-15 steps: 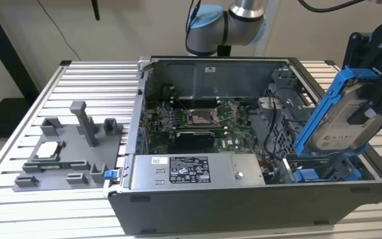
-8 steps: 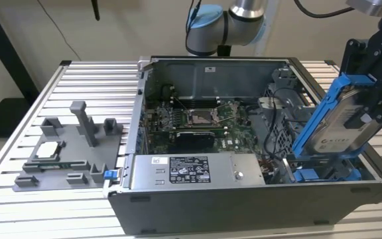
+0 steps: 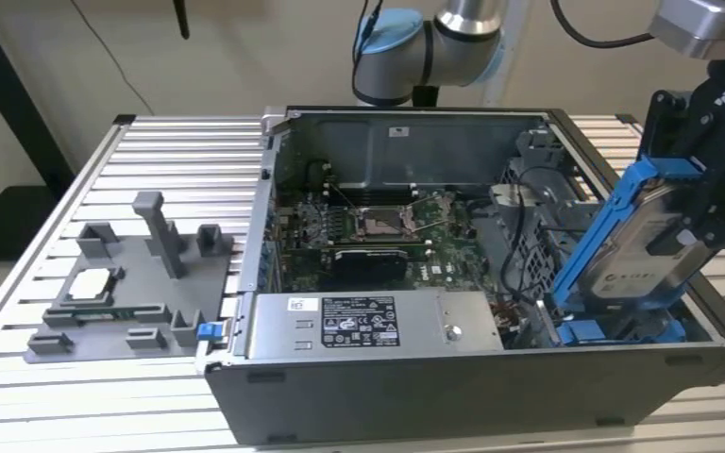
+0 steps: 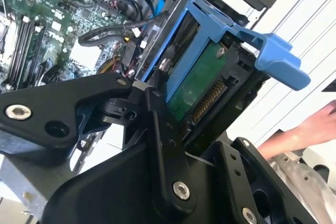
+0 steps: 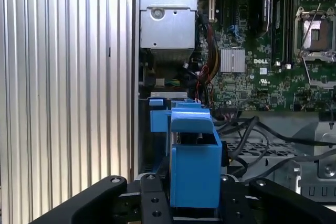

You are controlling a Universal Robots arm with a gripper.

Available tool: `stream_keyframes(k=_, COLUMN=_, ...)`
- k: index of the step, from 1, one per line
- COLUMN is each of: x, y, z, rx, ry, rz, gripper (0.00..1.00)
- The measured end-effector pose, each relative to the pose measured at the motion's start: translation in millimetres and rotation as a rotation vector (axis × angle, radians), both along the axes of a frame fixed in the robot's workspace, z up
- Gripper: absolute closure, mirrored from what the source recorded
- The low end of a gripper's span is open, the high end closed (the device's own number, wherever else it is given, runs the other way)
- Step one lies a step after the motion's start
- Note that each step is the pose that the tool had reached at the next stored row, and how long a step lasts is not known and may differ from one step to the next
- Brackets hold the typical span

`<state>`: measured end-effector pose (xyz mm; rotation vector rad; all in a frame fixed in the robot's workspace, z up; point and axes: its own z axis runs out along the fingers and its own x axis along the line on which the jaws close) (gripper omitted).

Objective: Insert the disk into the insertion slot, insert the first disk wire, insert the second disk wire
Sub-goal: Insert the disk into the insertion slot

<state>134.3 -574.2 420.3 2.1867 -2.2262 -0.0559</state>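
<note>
The pincer (image 3: 700,209) is clamped on the disk (image 3: 630,269), which stands tilted, its lower end seemingly at the slot (image 3: 585,332) inside the case (image 3: 463,401).

Grey fixture (image 3: 148,294) holds perhaps a processor (image 3: 91,283).

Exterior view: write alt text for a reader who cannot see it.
A gripper holds the blue-framed disk tilted over the insertion slot, at the exterior view's right end of an open computer case.
</note>
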Motion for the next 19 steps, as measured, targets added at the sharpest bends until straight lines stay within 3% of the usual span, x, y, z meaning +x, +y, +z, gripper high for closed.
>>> stream_keyframes(k=19, x=1.8, y=0.0, z=-18.4, rx=0.0107, ry=0.0006, rz=0.0, gripper=0.0)
